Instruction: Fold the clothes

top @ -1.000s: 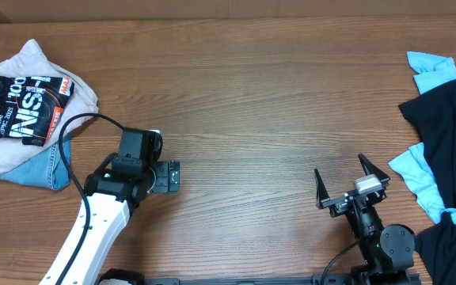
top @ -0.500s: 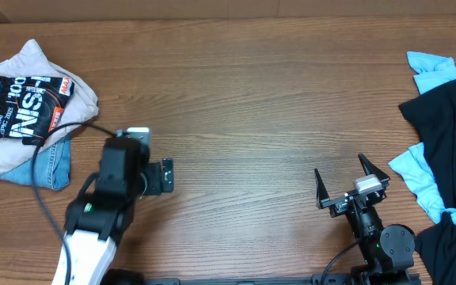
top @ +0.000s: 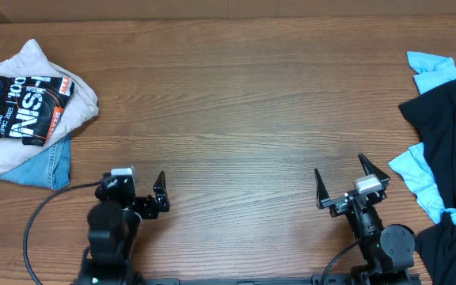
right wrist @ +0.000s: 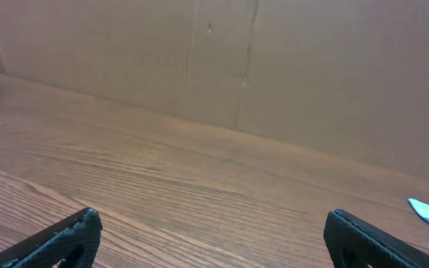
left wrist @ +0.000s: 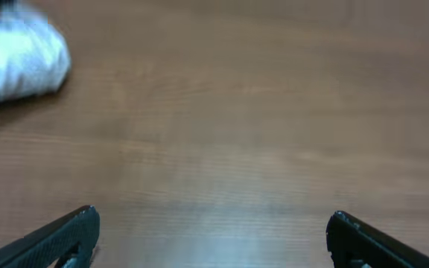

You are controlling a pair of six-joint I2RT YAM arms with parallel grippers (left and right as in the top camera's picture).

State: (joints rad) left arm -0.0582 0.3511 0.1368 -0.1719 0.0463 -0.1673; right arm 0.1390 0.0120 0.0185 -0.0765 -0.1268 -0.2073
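**Clothes at both ends of the worktop, both grippers open and empty**

A folded black jersey (top: 20, 107) with white lettering and red logos lies on top of a pile at the far left of the worktop (top: 236, 103). It rests on a crumpled cream garment (top: 32, 59), which in turn lies over a piece of blue denim (top: 52, 168). At the right edge a loose black garment (top: 450, 131) is spread out, with light-blue cloth (top: 432, 67) showing above it and again beside its lower part. The two groups are well apart, with bare wood between them.

The left gripper (left wrist: 213, 223) sits at the near edge, below and to the right of the left pile. Its jaws are spread wide with nothing between them, and a blurred pale cloth shows at the upper left of its wrist view. The right gripper (top: 340, 168) sits near the front edge, just left of the black garment. It touches no cloth, and its jaws are also wide apart and empty. Its wrist camera looks across the wood to a brown cardboard wall (right wrist: 222, 59).
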